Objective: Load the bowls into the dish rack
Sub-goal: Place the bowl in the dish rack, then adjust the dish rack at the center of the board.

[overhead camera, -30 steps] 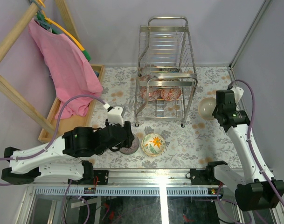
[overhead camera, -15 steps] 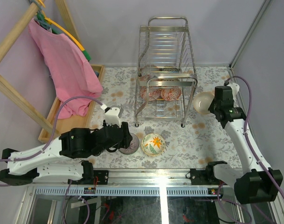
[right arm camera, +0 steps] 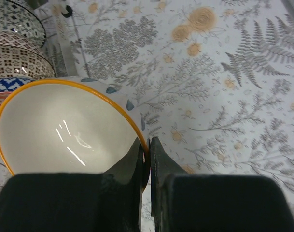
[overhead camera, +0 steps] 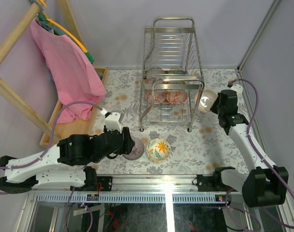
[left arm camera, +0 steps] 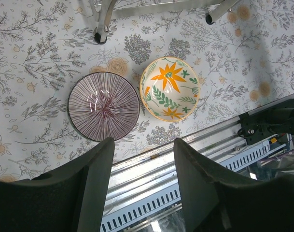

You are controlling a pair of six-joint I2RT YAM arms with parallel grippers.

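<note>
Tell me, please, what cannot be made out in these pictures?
- The racked bowls: top view, the dish rack's wires and upper tier hide how many.
- The striped bowl: top view, the left arm covers part.
- The cream bowl: right wrist view, the right gripper hides its lower edge; its outside is mostly unseen.

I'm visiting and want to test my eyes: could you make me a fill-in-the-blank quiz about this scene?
The right gripper is shut on the ____ of the cream bowl.
The left gripper hangs ____ over the table, holding nothing.
The painted bowl beside the striped bowl shows an orange ____ inside.
Missing: rim; open; flower.
</note>
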